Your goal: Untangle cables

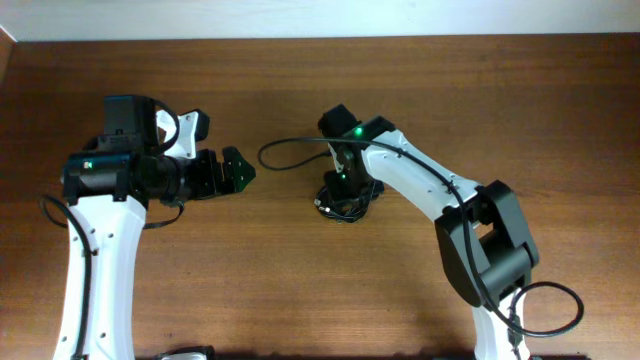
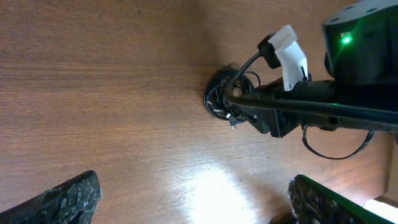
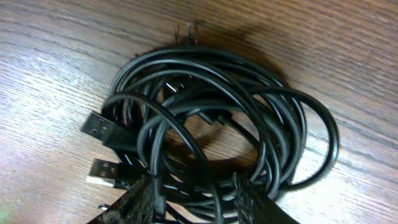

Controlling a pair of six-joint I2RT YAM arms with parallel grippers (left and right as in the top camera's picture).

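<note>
R claw (image 3: pixel 196 193) sits closest, its fingers (image 3: pixel 142 199) at 6 o'clock of the wrist view. Jaws are apart w/ a few strands of the cables (image 3: pixel 280 124) running between them, none visibly pinched. Cables lie as one loose black coil on the table (image 1: pixel 300 290), approx. at its centre. Two USB plugs (image 3: pixel 104 130) poke out at the coil's 9 o'clock. L claw (image 1: pixel 232 170) gapes wide, holding nothing, at 9 o'clock of the coil in the overhead view, well apart.
</note>
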